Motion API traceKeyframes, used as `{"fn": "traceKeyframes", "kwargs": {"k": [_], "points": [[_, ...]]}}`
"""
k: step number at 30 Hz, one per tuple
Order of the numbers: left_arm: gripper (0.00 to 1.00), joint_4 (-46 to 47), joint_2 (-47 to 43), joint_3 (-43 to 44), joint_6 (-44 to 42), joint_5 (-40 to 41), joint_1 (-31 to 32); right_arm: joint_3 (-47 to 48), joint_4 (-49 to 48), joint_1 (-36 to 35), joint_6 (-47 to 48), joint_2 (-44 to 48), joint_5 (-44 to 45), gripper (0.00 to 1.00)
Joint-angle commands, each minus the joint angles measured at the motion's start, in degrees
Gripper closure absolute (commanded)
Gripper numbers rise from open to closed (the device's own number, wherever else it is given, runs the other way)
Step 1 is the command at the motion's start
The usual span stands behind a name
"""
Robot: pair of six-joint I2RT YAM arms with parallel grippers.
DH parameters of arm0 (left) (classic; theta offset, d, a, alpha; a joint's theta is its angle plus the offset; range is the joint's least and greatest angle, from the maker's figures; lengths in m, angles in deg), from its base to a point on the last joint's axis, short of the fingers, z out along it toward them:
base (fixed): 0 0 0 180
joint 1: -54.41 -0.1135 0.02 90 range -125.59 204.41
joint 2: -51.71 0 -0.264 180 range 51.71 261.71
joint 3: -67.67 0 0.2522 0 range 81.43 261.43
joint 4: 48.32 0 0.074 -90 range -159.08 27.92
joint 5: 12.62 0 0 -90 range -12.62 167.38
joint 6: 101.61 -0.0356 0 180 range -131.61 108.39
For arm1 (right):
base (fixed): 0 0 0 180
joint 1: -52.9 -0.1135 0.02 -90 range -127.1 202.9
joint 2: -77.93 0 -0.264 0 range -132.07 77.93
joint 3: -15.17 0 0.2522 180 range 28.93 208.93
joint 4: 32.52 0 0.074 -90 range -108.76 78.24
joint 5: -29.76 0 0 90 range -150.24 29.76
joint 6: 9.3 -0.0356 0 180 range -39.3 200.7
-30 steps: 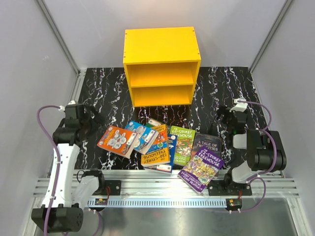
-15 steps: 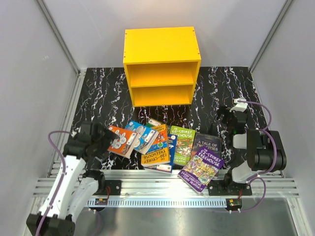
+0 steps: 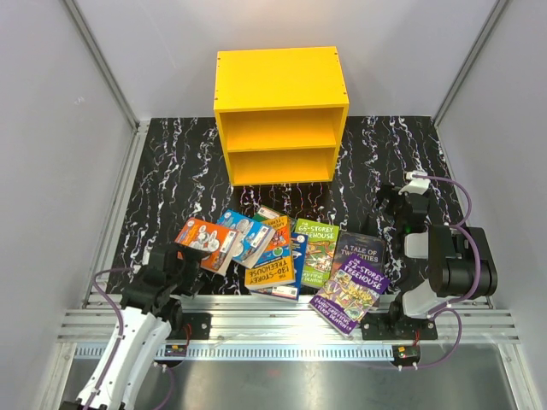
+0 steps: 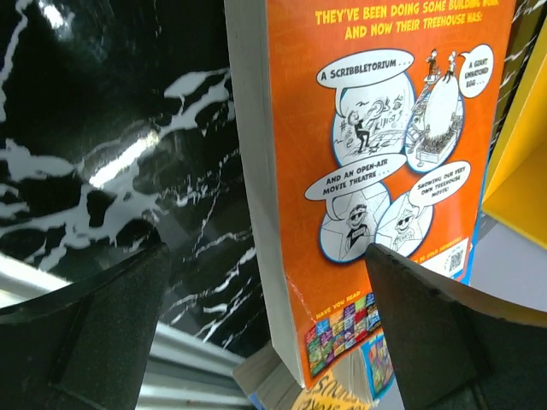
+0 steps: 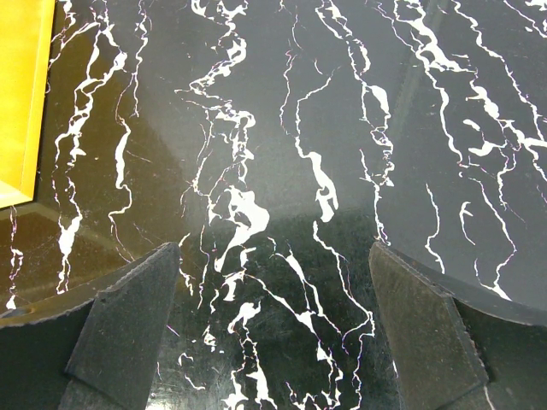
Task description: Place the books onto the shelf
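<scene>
Books [image 3: 295, 260] lie in a loose overlapping pile at lower center of the top view, on the black marbled table [image 3: 171, 162]. They are well apart from the yellow shelf [image 3: 280, 115] at upper center. Left gripper [image 3: 177, 266] is spread wide at the pile's left end, orange book [image 3: 205, 242] framed between its fingers, nothing pinched. Right gripper [image 3: 395, 202], also spread wide, sits over table at the pile's right.
</scene>
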Motion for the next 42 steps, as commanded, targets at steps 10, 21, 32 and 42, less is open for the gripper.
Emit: {"fn": "traceKeyframes", "kwargs": {"k": [10,21,32,42], "points": [[0.03,23.56,3.13,-10.92,2.99,5.28,0.21,1.49,-3.98,-0.07,0.10,0.46,-0.24,0.00],[0.86,25.00,10.97,-4.79,-3.51,4.75,0.29,1.49,-3.98,-0.07,0.02,0.46,-0.24,0.00],[1.00,5.29,12.81,22.46,-23.46,5.99,0.21,12.16,21.80,-0.16,-7.44,11.88,13.36,0.00],[1.00,15.90,27.82,40.65,-35.06,-8.51,3.01,31.71,59.01,-2.17,-28.62,31.11,-5.68,0.00]]}}
